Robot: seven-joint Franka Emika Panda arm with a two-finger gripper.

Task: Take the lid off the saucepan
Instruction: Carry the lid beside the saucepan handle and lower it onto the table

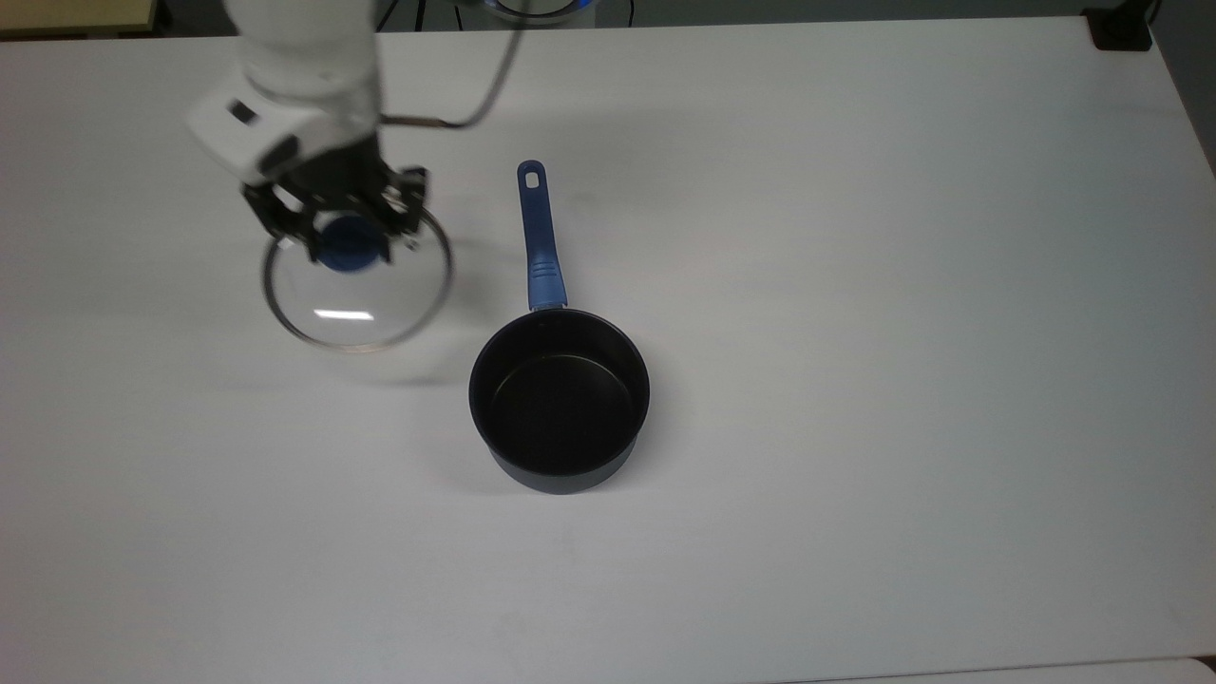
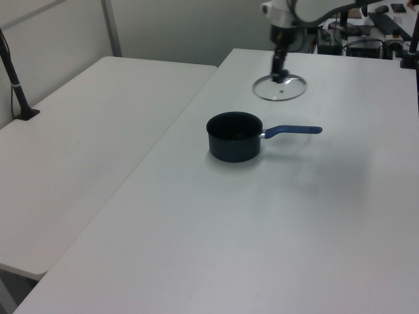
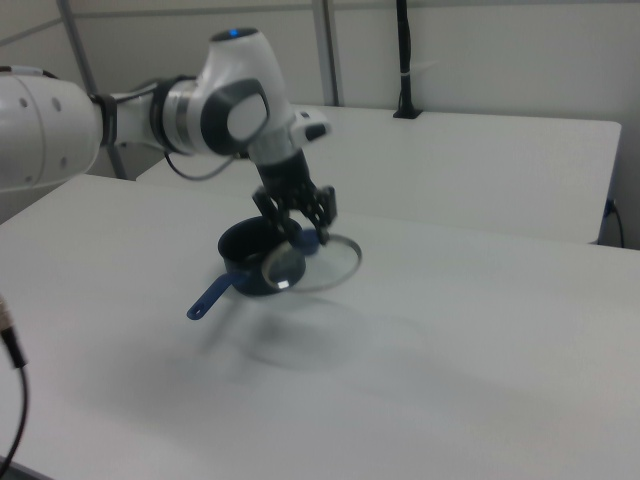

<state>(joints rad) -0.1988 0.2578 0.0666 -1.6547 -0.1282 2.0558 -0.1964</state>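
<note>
Lid (image 1: 366, 299) removal is essentially complete: the glass disc is clear of the saucepan (image 1: 559, 399) and held above the counter (image 1: 855, 285), well to the top view's left of the pan. The hand (image 1: 347, 237) is clamped on the blue knob (image 1: 350, 255) at the lid's centre, one finger on each side. In the right view the lid hangs tilted, with a soft shadow on the counter beneath it, so it is probably not yet set down. The saucepan stands uncovered, black interior exposed, blue handle (image 1: 539, 237) pointing toward the top view's upper edge. Remaining work, as judged: lower the lid to the counter and release. The counter is plain white and matte; a second white table (image 2: 78, 150) adjoins it, with pale partition walls (image 3: 480, 55) behind.
</note>
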